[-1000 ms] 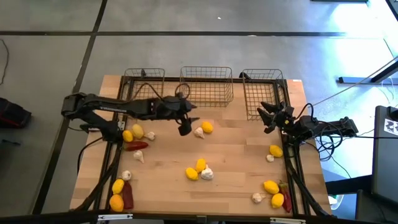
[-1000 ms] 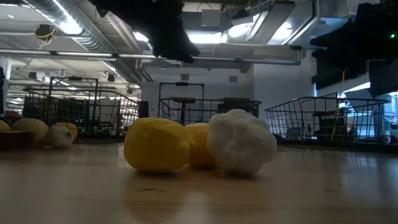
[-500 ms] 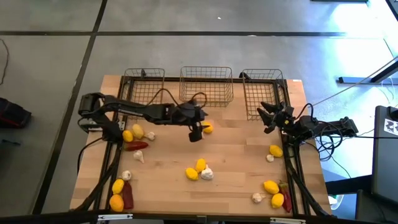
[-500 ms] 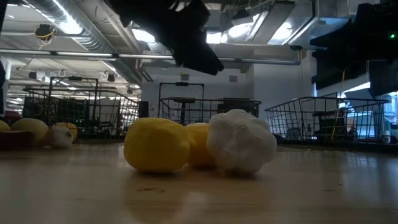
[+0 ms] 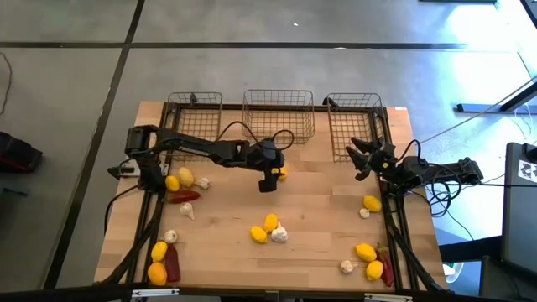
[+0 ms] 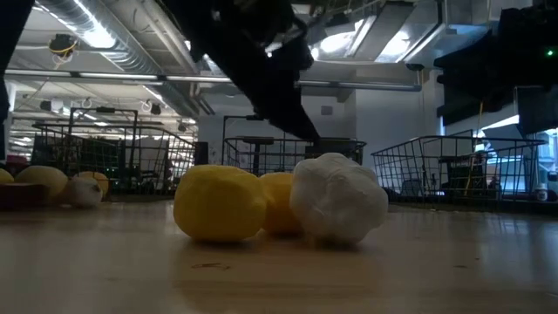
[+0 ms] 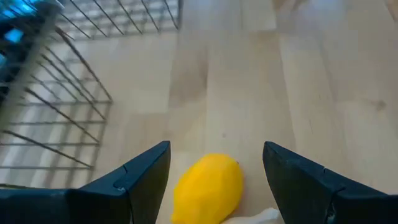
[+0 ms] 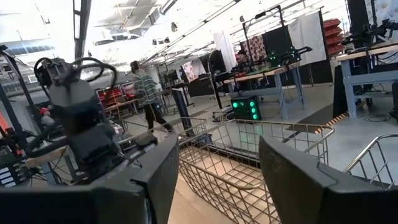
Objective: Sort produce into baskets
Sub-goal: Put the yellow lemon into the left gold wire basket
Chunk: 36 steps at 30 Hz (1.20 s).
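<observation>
**Q:** Pale, smooth wooden planks form the table (image 5: 319,210); what sits on it?

**A:** Three dark wire-mesh baskets (image 5: 278,116) line the far edge, seemingly empty. Round yellow lemons, knobbly whitish garlic bulbs and slim dark red chili peppers lie scattered. The left gripper (image 5: 268,178) hangs with fingers spread over one lemon (image 7: 208,189), a garlic bulb (image 7: 255,217) just beside it. The right gripper (image 5: 362,158), also open and empty, waits near the right basket (image 5: 357,126).

**Q:** What could go wrong?

**A:** I judge the smooth, rounded lemon could roll or squirt from the closing fingers, or the garlic could get nudged or pinched along with it.
</observation>
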Tool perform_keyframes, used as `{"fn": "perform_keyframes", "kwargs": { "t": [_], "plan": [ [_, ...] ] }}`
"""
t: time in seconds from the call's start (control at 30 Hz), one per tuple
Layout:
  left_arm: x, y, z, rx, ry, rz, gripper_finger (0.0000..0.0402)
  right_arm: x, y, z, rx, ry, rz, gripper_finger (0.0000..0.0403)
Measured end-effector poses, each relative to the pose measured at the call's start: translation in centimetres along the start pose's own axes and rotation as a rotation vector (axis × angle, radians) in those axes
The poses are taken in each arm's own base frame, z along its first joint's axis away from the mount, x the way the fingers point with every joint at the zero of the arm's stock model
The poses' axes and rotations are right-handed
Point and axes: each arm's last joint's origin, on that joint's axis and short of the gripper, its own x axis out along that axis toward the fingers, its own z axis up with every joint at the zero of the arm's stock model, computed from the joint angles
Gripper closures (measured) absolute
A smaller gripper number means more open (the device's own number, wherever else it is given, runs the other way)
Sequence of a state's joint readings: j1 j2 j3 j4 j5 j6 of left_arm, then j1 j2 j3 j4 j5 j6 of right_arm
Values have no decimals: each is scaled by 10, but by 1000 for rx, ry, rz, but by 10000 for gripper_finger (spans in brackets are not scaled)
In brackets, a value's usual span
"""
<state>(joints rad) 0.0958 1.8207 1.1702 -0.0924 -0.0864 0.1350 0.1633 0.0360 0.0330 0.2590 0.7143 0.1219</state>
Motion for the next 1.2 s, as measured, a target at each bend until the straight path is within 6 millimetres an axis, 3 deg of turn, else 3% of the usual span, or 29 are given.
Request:
{"fn": "perform_keyframes", "kwargs": {
  "t": [0.33,0.77,1.2],
  "plan": [
    [32,10,-25,-8,103,-12,149,0,0,-1,-6,7,-1,185],
    [47,18,-37,-42,126,-112,150,0,0,-2,-17,19,-2,185],
    [47,18,-40,-79,158,-109,234,0,0,-2,-17,20,-2,185]
  ]
}}
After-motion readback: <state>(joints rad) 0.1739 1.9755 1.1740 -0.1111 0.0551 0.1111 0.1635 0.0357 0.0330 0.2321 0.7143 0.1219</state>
